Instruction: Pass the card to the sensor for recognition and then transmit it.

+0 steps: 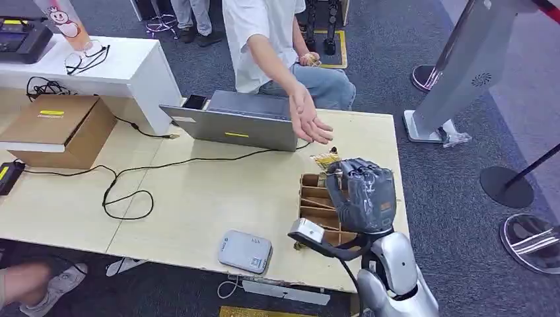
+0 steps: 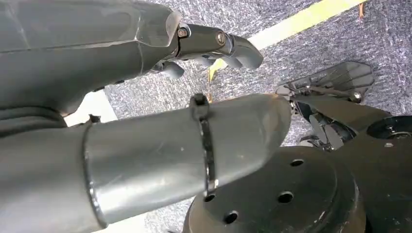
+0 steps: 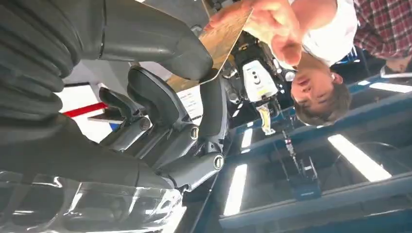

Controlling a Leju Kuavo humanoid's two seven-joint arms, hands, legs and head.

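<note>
One card [image 3: 226, 41] occupies this moment, and we judge it light, thin and stiff, with a smooth face that could slip from a loose pinch. We would take hold of it along a free edge or corner, clear of the end already pinched. In the right wrist view it appears as a flat tan rectangle with a mottled, wood-like print and a rounded corner. In the head view only its yellowish patterned top [image 1: 325, 159] projects above the right hand [image 1: 362, 193].

The right hand is raised over the wooden divided tray [image 1: 315, 206] at the right end of the counter [image 1: 198, 198]. Its thick thumb [image 3: 160, 41] presses one face of the card while the darker fingers [image 3: 160, 107] curl behind it, so we read this hand as holding the card.

A seated person's open hand [image 1: 308, 123] reaches palm-up near the card. In the right wrist view that person's fingertips [image 3: 277, 24] lie at the card's far edge; whether they already grip it we cannot tell.

The grey card reader [image 1: 245, 251] lies near the front edge of the counter, well apart from the card. We therefore judge the handover to be the step in hand.

The left hand [image 2: 214, 46] hangs beside the robot above carpet. Its fingers are loosely bent and hold nothing.
</note>
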